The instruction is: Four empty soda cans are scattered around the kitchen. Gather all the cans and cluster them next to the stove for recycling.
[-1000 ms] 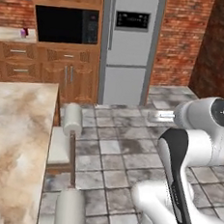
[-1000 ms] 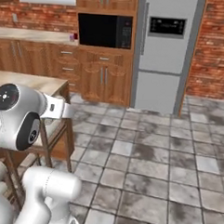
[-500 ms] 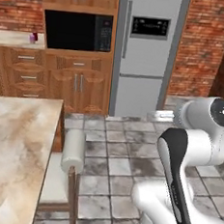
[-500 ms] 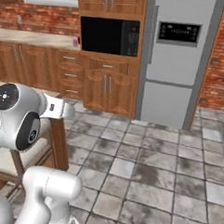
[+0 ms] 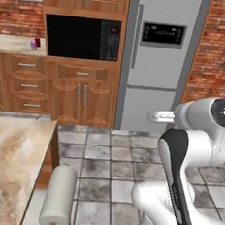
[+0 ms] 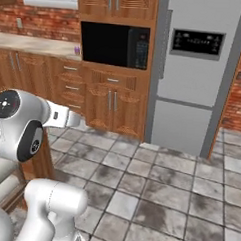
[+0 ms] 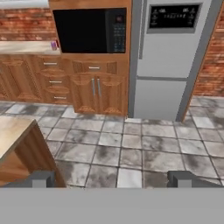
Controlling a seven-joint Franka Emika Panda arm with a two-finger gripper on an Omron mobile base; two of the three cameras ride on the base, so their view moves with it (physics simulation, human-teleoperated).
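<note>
A small red soda can [image 5: 37, 42] stands far off on the light countertop left of the microwave; it also appears as the can [image 6: 76, 50] and the can [image 7: 54, 44]. My gripper [image 7: 113, 179] is open, with nothing between its fingertips [image 7: 42, 179], and it points across the tiled floor toward the cabinets, well short of the can. The hand [image 5: 159, 117] juts out from the white arm. The stove is out of view.
A black microwave [image 5: 82, 37] is built into the wooden cabinets, with a steel fridge [image 5: 160, 65] to its right. A marble island counter [image 5: 7, 163] and a stool with a white roll back [image 5: 57, 199] stand close on the left. Tiled floor [image 7: 131, 148] lies ahead.
The whole picture has shifted, so the base has driven: microwave, cabinets and fridge now sit nearer and further right. The arm's pose and the open gripper are unchanged.
</note>
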